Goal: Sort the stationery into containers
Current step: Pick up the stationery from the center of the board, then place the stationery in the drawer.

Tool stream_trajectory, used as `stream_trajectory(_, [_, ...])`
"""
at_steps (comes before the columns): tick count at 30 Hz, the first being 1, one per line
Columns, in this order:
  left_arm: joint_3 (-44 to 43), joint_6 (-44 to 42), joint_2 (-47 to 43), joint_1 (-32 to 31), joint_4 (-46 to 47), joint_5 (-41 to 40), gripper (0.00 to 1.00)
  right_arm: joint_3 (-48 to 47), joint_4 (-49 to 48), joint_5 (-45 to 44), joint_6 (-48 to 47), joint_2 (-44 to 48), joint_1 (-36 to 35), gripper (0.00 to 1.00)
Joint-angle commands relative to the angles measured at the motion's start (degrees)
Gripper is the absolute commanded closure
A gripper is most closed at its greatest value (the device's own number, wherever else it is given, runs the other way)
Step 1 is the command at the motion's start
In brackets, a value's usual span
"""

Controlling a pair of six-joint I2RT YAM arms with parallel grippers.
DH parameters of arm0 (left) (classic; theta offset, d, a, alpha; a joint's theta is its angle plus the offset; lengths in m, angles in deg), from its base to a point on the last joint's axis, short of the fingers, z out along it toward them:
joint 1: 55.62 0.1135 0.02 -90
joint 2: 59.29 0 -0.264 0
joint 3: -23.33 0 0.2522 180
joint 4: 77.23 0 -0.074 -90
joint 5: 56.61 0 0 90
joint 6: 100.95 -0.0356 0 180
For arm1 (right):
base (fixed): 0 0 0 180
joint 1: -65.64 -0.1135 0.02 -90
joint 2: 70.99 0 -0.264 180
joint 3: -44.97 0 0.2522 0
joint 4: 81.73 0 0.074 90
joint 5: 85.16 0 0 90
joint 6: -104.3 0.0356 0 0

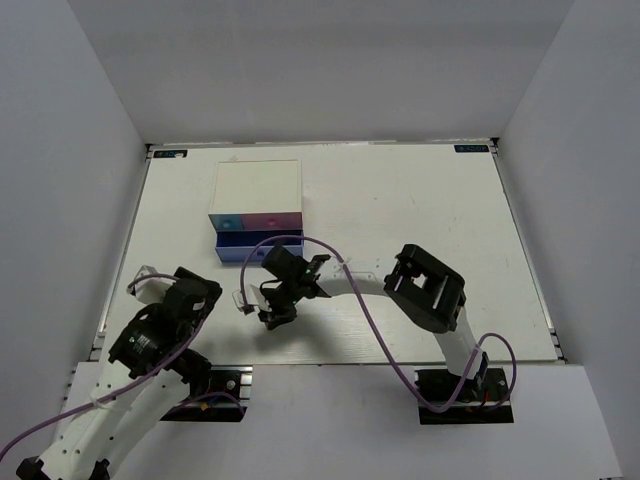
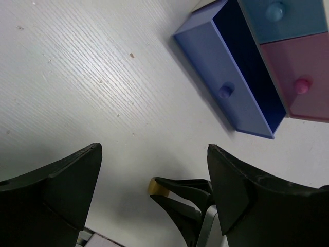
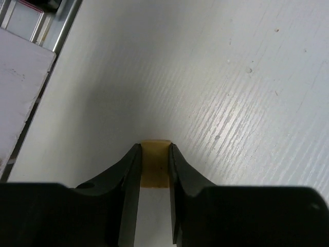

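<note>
Here, a tan eraser block (image 3: 155,170) is clamped between the fingers of the right gripper (image 3: 154,148), which are drawn narrow around it, one finger against each side. In the overhead view this gripper (image 1: 272,318) is seen on the near side of the drawer box (image 1: 258,185), close to it but not over it, with the right arm stretched across from its base. Whether the eraser touches the white table (image 1: 400,200) cannot be told.

On the side of the drawer box that faces the arms, a blue front (image 2: 282,15) and a pink front (image 2: 303,87) are shown closed, each with a round knob. Below them a periwinkle drawer (image 2: 226,92) is pulled out toward the arms; its inside is dark and nothing can be made out in it.

The left gripper (image 2: 154,152) is held to the near left of the drawer box with its jaws spread wide and nothing between them. Through that gap the tip of the right gripper and the eraser (image 2: 159,188) are seen, nearer than the pulled-out drawer.
</note>
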Motion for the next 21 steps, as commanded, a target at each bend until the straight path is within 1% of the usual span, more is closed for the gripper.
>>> stream_trajectory(1, [-0.7,3.6,-0.5,-0.3,-1.2,-2.4,0.06,3.3,0.1,-4.0,1.6,2.2,0.7,0.84])
stream_trajectory(3, [0.7,4.1,-1.1,-0.3,-1.2,-2.4,0.05,6.2,-0.7,-5.5,1.8,4.0,1.6,0.85])
stream_trajectory(4, [0.7,4.8,-1.1,-0.3,-0.5,-2.4,0.05,6.6,-1.2,-6.2,2.0,6.8,1.9,0.85])
stream_trajectory(5, [2.1,4.8,-1.7,-0.3,0.7,-1.7,0.05,7.3,-1.4,-7.0,2.6,7.7,2.4,0.85])
stream_trajectory(7, [3.4,5.3,-2.2,-0.3,2.2,-1.1,0.05,7.3,-1.9,-8.0,3.0,11.2,4.3,0.86])
stream_trajectory(11, [5.9,5.3,-2.7,-0.3,5.5,-0.1,0.05,5.8,-3.4,-10.9,3.2,15.1,7.0,0.86])
stream_trajectory(15, [7.1,5.3,-1.4,-0.3,7.4,0.4,0.05,2.8,-5.1,-14.1,3.3,15.6,9.1,0.86])
stream_trajectory(21, [8.9,5.3,-0.9,-0.3,9.3,2.3,0.05,2.0,-9.0,-17.3,2.6,14.8,10.8,0.86])
